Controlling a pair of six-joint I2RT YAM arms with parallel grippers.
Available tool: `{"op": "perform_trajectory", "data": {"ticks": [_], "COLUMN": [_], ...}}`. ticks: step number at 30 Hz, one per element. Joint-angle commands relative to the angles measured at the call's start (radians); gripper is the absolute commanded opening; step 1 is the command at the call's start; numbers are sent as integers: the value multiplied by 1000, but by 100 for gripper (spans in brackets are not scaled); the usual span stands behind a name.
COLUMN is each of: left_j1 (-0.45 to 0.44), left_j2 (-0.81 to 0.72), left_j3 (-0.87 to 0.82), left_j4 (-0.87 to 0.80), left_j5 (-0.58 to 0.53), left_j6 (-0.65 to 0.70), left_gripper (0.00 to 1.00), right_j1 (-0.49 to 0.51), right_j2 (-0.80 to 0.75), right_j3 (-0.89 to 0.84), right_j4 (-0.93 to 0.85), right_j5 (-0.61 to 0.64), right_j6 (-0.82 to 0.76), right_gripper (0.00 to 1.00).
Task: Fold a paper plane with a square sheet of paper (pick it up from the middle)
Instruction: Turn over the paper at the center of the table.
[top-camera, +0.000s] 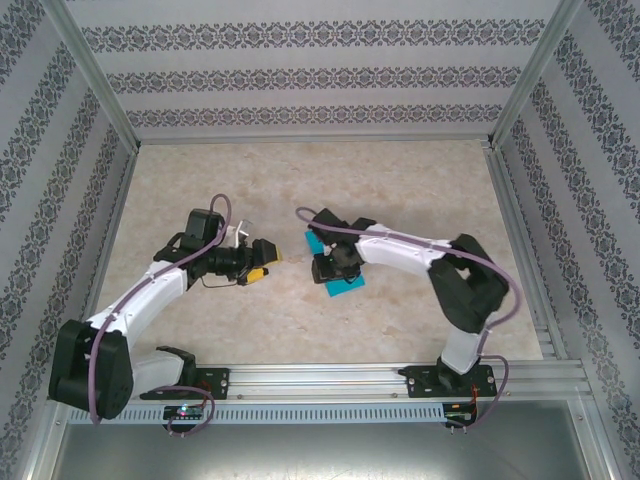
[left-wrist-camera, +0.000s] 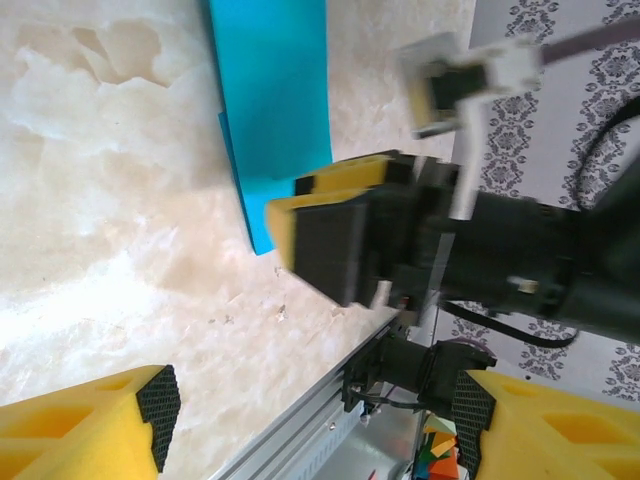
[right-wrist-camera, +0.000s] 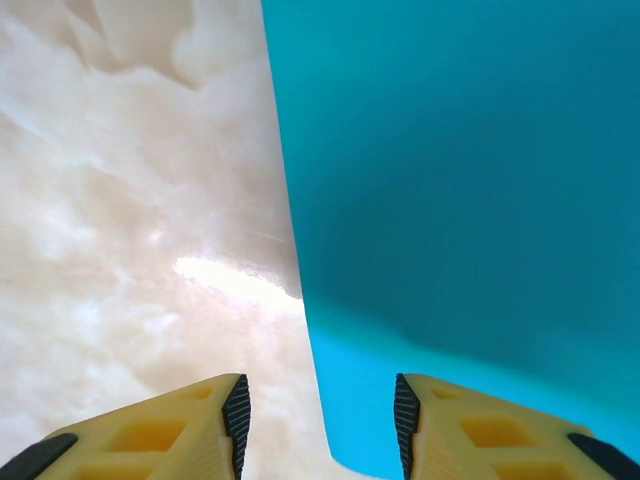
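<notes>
The cyan-blue sheet of paper lies flat on the marble-look table, folded into a long strip with a second layer peeking out along one edge. My right gripper hangs just over it, open. In the right wrist view the paper has its long left edge running between my right gripper's jaws, and nothing is clamped. My left gripper hovers a little to the left of the paper, open and holding nothing. The left wrist view has the left gripper facing the right arm's yellow fingers.
The aluminium rail carrying both arm bases runs along the near edge. Patterned walls close in the table on three sides. Bare table stretches behind the grippers. Coloured paper scraps lie below the rail.
</notes>
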Motion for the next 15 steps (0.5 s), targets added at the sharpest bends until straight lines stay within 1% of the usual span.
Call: {"op": "perform_trajectory", "data": {"ticks": [1, 4, 5, 7, 10, 15], "left_j1": [-13, -56, -74, -113, -163, -227], "left_j2": [41, 110, 142, 213, 316, 478], "left_j3": [72, 129, 149, 197, 284, 432], "left_j4": [46, 54, 64, 74, 57, -7], "left_j5": [-17, -45, -54, -55, -87, -137], "left_j6": [6, 19, 17, 26, 60, 133], "left_gripper": [75, 73, 72, 70, 67, 55], "right_j1": [-45, -128, -158, -193, -239, -308], "right_j2": [-108, -175, -195, -233, -285, -347], "right_j3": [-75, -188, -224, -263, -320, -402], "right_j4": [109, 205, 221, 206, 209, 232], "right_j5": [-72, -175, -192, -186, -202, -215], "right_j6": [25, 40, 42, 22, 11, 13], "right_gripper": [45, 46, 46, 46, 48, 51]}}
